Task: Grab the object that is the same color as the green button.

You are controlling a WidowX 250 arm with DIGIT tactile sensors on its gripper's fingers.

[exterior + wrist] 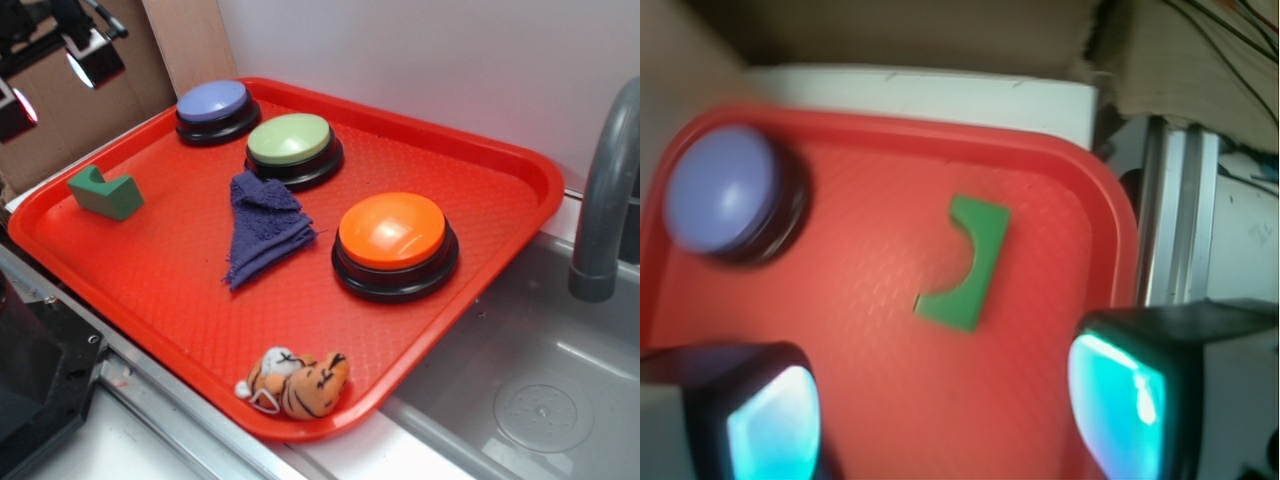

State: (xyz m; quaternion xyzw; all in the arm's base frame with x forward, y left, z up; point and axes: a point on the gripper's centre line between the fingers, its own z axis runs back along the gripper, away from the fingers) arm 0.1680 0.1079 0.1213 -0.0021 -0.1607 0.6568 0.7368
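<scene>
A red tray holds three buttons. The green button sits mid-tray, the purple-blue cloth just in front of it. The dark green notched block lies well apart from it, near the tray's left corner. The gripper hovers above the block, fingers apart, holding nothing.

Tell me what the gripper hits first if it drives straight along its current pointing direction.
Probably the small dark green notched block, or bare red plastic tray just short of it. The open gripper frames both; depth is unclear.
</scene>
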